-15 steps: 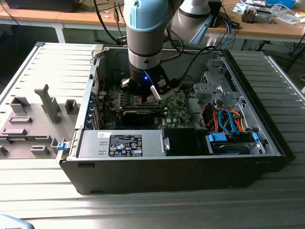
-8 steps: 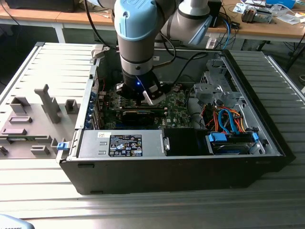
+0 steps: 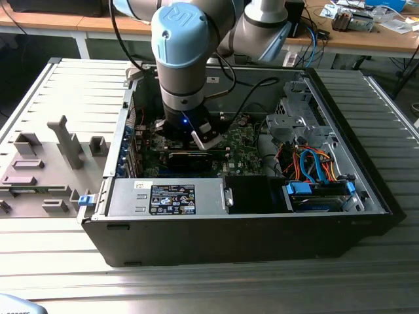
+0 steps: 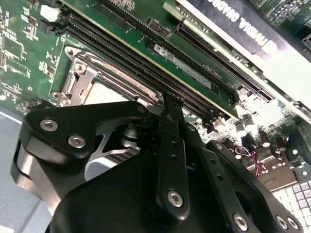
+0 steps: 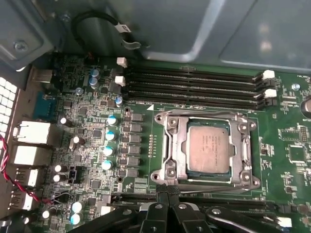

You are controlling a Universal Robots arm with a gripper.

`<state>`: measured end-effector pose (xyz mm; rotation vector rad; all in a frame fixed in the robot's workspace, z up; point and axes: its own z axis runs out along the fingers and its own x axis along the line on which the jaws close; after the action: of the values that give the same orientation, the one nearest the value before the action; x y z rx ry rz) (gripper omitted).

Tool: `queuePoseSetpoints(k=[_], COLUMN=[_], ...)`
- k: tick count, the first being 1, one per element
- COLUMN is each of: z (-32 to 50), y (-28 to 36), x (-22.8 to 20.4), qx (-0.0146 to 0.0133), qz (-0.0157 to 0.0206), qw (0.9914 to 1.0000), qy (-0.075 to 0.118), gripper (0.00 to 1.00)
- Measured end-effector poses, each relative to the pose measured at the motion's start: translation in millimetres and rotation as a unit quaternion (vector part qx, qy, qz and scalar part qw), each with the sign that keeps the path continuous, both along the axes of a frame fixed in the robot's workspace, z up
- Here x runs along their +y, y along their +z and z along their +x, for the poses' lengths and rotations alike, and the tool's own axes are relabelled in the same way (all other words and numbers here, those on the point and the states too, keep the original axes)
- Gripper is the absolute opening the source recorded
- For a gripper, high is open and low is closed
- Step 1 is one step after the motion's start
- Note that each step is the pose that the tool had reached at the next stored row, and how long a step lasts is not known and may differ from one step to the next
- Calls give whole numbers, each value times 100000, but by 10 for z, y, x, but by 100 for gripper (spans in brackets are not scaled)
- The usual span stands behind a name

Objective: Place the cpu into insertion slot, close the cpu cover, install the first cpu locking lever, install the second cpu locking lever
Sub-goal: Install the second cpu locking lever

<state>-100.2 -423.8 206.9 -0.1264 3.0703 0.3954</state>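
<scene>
1. Cpu [image 5: 209, 149] sits flat in the insertion slot [image 5: 176, 151] on the green motherboard [image 5: 286, 160], beside the memory slots [image 5: 194, 85]; I see the cpu cover [image 5: 241, 145] lying down around it.
2. My gripper [image 5: 167, 190] hangs just off the socket's edge, fingertips [image 5: 162, 194] pressed together with nothing between them.
3. From the exterior view, the arm [image 3: 186, 59] reaches down into the open computer case [image 3: 229, 229].

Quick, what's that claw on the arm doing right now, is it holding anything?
Gripper: shut, fingers pressed together with nothing between them, at the edge of the cpu cover, which lies closed over the cpu.
</scene>
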Motion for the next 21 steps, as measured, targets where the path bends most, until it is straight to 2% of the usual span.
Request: queuePoseSetpoints(k=[3, 7, 10, 14, 15, 17, 19, 21], z=[-19, -50, -61, -63, -64, -60, -60, -61], y=[-18, -49, -75, -105, -107, -109, -108, -79], x=[0, 0, 0, 6, 17, 75, 82, 84], qx=[-6, -1, 5, 20, 18, 8, 12, -10], qz=[837, 1282, 1430, 1410, 1408, 1448, 1390, 1204], qw=[99996, 99989, 99985, 99979, 99978, 99973, 99971, 99972], qy=[375, 784, 1023, 1457, 1530, 1844, 1969, 2027], gripper=[11, 11, 11, 11, 11, 11, 11, 11])
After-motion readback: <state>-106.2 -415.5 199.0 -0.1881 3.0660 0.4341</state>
